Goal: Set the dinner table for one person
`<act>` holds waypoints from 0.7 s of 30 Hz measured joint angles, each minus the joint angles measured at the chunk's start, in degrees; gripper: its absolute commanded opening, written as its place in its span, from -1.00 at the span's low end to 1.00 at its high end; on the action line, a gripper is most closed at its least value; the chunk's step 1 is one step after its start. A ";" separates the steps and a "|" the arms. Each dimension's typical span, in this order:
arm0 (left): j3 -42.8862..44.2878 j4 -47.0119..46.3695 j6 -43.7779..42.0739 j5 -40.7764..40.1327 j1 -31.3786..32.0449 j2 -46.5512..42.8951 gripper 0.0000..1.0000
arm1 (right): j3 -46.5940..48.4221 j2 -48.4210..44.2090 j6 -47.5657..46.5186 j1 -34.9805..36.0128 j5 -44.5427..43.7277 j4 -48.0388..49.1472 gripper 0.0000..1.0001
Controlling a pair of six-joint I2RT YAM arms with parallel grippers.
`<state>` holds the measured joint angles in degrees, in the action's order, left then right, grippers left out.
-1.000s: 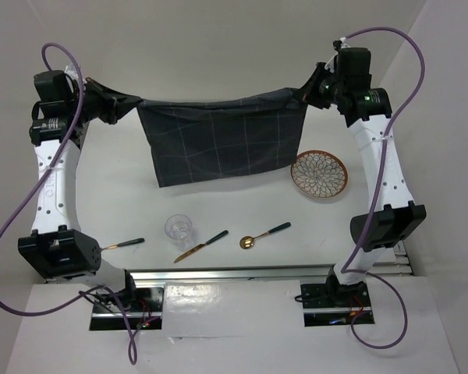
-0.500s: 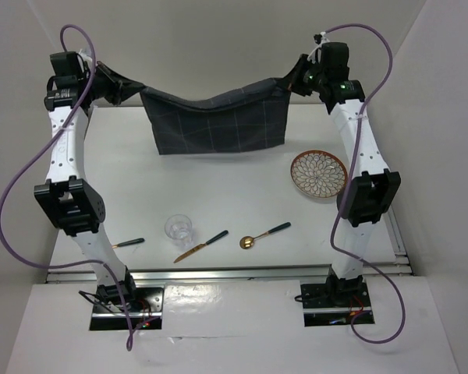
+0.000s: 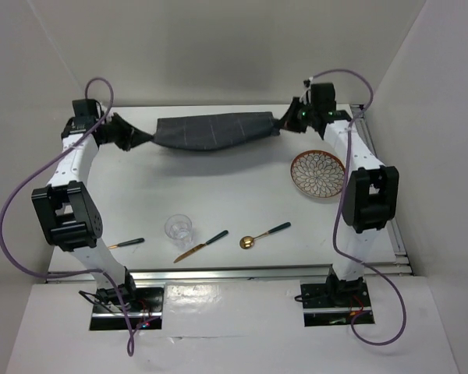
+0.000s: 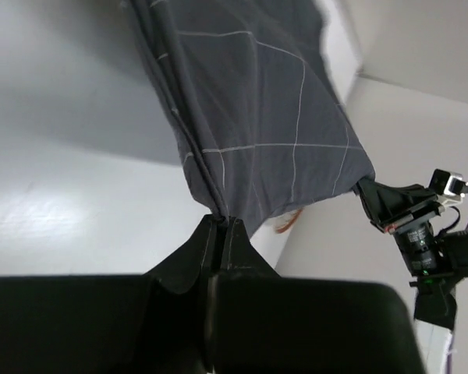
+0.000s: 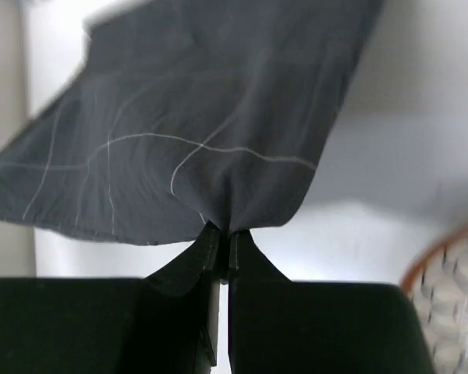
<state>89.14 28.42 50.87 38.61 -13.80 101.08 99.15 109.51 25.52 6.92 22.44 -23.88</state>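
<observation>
The dinner table (image 3: 140, 202), a matte white worktop with silver rails, filled the middle of the enclosure in front of both arm bases. At its far end, a dark grey checked cloth placemat (image 3: 214, 131) was stretched between the two arms, bunched into a sagging band. Whether its lower edge touched the worktop could not be determined.

The left gripper (image 3: 143, 138) had its fingers pressed together, pinching the placemat's left corner. The right gripper (image 3: 281, 125) likewise had its fingers closed, pinching the right corner. Both wrist views confirmed cloth nipped at the fingertips.

A round patterned plate (image 3: 318, 174) with an orange rim lay flat at the right, near the right arm and apart from the placemat. Along the near side, well apart from the cloth, stood a clear glass (image 3: 179, 228). Just to its right lay a gold knife (image 3: 200, 246) with a dark green handle, then a gold spoon (image 3: 264, 234) with a matching handle. A third dark-handled utensil (image 3: 125, 244) lay beside the left arm, its head partly hidden.
</observation>
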 measured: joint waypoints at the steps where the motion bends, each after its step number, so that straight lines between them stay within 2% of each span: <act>1: -3.23 0.26 -0.79 -0.96 0.00 -0.90 -0.57 | -4.81 -1.64 -0.04 0.28 0.07 0.46 -0.90; 2: -6.14 1.33 -1.57 -2.03 0.02 -1.86 0.13 | -9.11 -3.17 -0.04 0.68 -0.09 0.22 -0.59; 3: -8.11 2.97 -2.89 -3.08 0.04 -2.69 0.47 | -13.46 -4.76 -0.02 1.25 -0.37 0.26 0.34; 5: -11.45 5.97 -4.76 -5.97 0.00 -4.66 0.98 | -20.55 -7.85 -0.37 2.75 -1.44 -0.22 0.83; 7: -13.03 9.64 -6.60 -9.38 0.00 -6.75 1.00 | -25.31 -10.67 -1.33 4.20 -3.23 -2.01 1.00; 9: -13.05 11.93 -8.15 -12.74 0.00 -8.24 1.00 | -27.47 -13.38 -2.58 5.60 -5.18 -4.28 1.00; 11: -11.98 13.73 -9.88 -15.74 0.07 -8.96 0.86 | -27.76 -15.87 -3.17 6.32 -7.13 -6.01 1.00; 13: -9.94 14.80 -11.52 -18.34 0.59 -8.59 0.64 | -27.76 -18.36 -3.78 6.34 -8.79 -6.38 0.80; 14: -8.81 15.26 -11.93 -19.47 1.07 -8.04 0.20 | -27.76 -19.34 -4.02 6.34 -9.35 -6.45 0.65; 15: -7.30 15.56 -12.52 -20.87 1.99 -7.04 0.03 | -27.76 -20.22 -4.22 6.32 -9.90 -6.38 0.18; 16: -6.32 15.52 -13.03 -21.66 2.95 -6.03 -0.11 | -27.69 -20.57 -4.50 6.32 -10.19 -6.27 -0.06; 17: -4.98 15.63 -13.88 -22.40 4.33 -4.55 -0.33 | -27.45 -20.55 -4.37 6.34 -10.27 -6.25 -0.26; 18: -3.87 15.47 -14.40 -23.10 5.86 -2.82 -0.72 | -27.06 -19.69 -4.17 6.43 -10.40 -6.19 -0.48; 19: -2.99 15.32 -14.75 -23.98 7.34 -1.09 -0.89 | -26.38 -18.43 -4.11 6.60 -10.64 -6.21 -0.83; 20: -2.36 15.08 -14.88 -24.70 8.74 0.83 -1.00 | -25.33 -16.52 -4.11 6.78 -10.73 -6.27 -0.92; 21: -1.66 15.15 -14.91 -25.53 10.03 2.69 -1.00 | -23.34 -13.25 -3.54 7.13 -10.93 -6.34 -1.00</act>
<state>87.48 43.57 35.97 13.08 -3.77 103.77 75.81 96.27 21.98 14.04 11.51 -30.22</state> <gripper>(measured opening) 0.066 0.075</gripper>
